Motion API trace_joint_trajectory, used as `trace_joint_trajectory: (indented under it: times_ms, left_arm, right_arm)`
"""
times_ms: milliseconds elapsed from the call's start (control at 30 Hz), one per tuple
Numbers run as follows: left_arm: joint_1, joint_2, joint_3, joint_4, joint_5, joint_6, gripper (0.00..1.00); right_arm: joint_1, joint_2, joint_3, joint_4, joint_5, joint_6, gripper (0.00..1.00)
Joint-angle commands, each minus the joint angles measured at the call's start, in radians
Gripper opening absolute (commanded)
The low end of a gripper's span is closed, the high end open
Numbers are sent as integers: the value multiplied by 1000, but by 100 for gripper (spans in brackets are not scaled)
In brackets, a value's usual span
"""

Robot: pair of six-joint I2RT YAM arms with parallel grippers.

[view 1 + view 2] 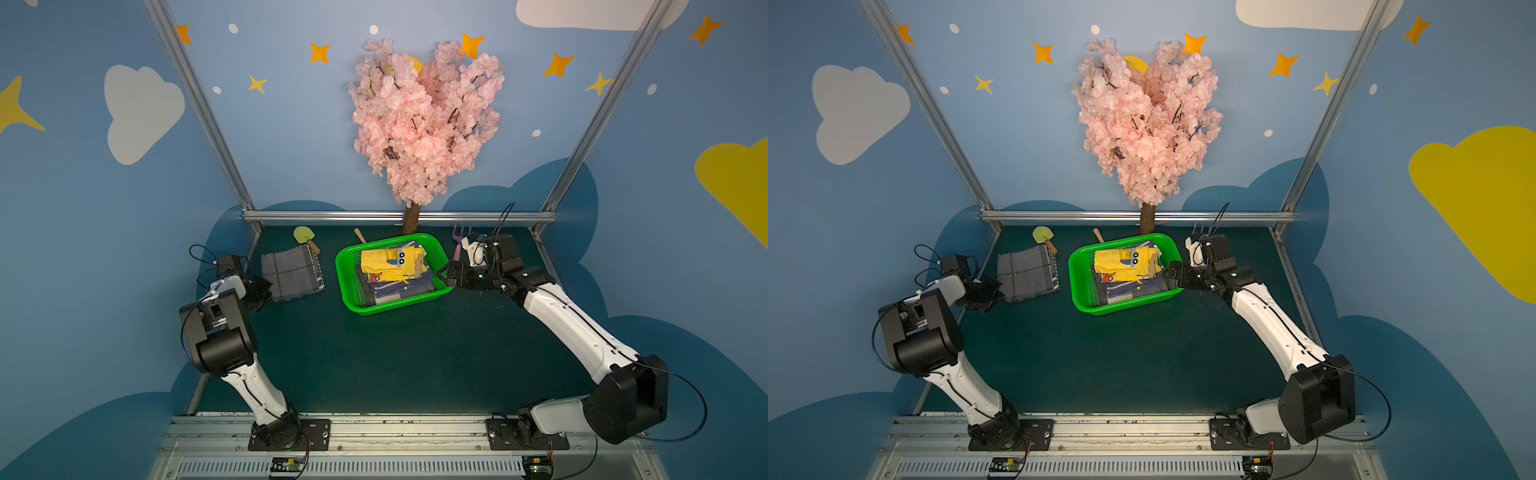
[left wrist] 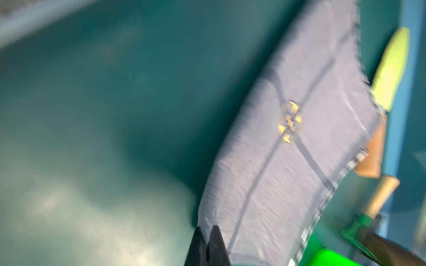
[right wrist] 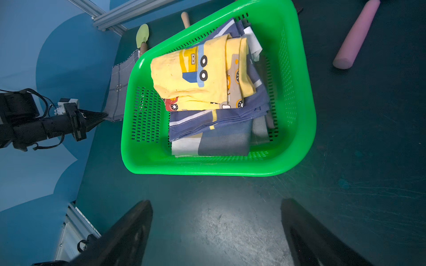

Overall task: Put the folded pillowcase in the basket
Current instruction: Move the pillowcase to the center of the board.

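At left in a top view, my left gripper (image 1: 266,293) is pinched shut on a corner of the grey folded pillowcase (image 1: 293,272) lying on the table. I should lift it high enough to clear the rim of the basket (image 1: 340,270) at centre. Just right of the basket, my right gripper (image 1: 444,278) gapes wide and empty

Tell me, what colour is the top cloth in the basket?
The top cloth is yellow with cartoon trucks; clearest in the right wrist view.

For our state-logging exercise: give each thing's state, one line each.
Bright green perforated plastic basket: upright, holding stacked folded cloths.
Grey checked folded pillowcase: flat on table, outside the basket.
Left pincer: shut on the pillowcase's corner.
Right pincer: open, empty, beside the basket.
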Motion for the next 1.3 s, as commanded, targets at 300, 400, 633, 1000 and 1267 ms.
trace_joint_trajectory:
  times_ms: [300, 400, 633, 1000, 1267]
  left_arm:
    - [-187, -388, -395, 133, -8, -234, 3]
    - [-248, -527, -466, 96, -96, -263, 3]
    - [-352, -829, -505, -105, -188, -276, 3]
    - [-582, -1173, -554, -395, -279, -391, 3]
    - [-800, -1146, -611, -313, -283, -517, 3]
  right_arm:
    - [25, -37, 16, -54, -88, -29, 92]
    - [80, -39, 33, -91, -80, -54, 92]
    - [168, -20, 30, -103, -118, -51, 92]
    - [336, 31, 55, -103, -140, -73, 95]
    - [415, 69, 19, -119, -245, -107, 98]
